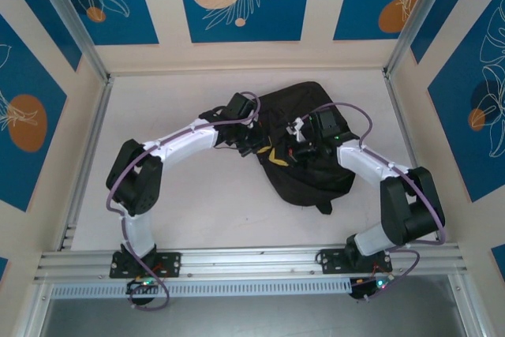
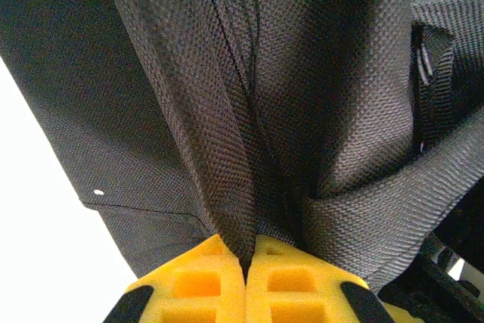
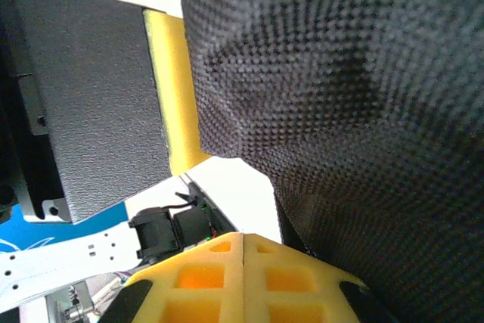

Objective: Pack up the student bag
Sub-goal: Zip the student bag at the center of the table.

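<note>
White, matte counter (image 1: 197, 211) enclosed by cream walls (image 1: 316, 53) that carry blue panels with leaf and orange-disc motifs; a ribbed aluminium rail (image 1: 252, 262) runs along the near edge. The student bag (image 1: 312, 183), a large, soft, rumpled black mass of coarse woven fabric, lies right of the counter's centre, its top close to the far edge and its lower end toward the near right corner. The left arm (image 1: 185, 144) and the right arm (image 1: 367, 163), white and black and each trailing a purple cable, curve in from the near edge and meet over the bag, covering its middle. Left pincer (image 2: 246, 266): yellow waffle-moulded fingers (image 2: 197, 285) clamped on a raised fold of the bag's fabric, which fans upward from the pinch. Right pincer (image 3: 242, 241): yellow fingers pressed flat together with no cloth seen between them; the bag's fabric hangs just beside its right finger. In the right wrist view a flat, pebbled dark panel (image 3: 91, 96) edged by a yellow strip (image 3: 174, 88) stands at the left; it belongs to the left pincer. A narrow webbing strap (image 2: 435, 104) hangs to the right of the pinched fold.
</note>
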`<control>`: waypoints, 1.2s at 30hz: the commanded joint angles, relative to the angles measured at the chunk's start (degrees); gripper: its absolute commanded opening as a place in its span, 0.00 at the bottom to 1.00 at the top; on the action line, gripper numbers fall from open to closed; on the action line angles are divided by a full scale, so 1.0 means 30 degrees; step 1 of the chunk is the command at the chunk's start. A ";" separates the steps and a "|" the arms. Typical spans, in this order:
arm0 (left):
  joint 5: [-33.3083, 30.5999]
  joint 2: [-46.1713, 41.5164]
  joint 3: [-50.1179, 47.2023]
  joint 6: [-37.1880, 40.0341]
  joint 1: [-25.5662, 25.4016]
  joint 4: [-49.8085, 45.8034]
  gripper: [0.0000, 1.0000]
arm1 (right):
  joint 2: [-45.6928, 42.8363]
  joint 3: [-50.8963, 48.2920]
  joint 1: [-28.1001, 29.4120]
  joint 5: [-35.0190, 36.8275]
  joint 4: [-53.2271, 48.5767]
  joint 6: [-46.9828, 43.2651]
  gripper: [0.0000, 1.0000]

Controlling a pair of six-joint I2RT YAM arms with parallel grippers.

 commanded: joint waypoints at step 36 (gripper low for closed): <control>0.1320 0.0758 0.0451 0.0334 0.0468 0.0166 0.00 | -0.1028 0.2736 0.2304 0.6984 -0.6000 -0.2592 0.16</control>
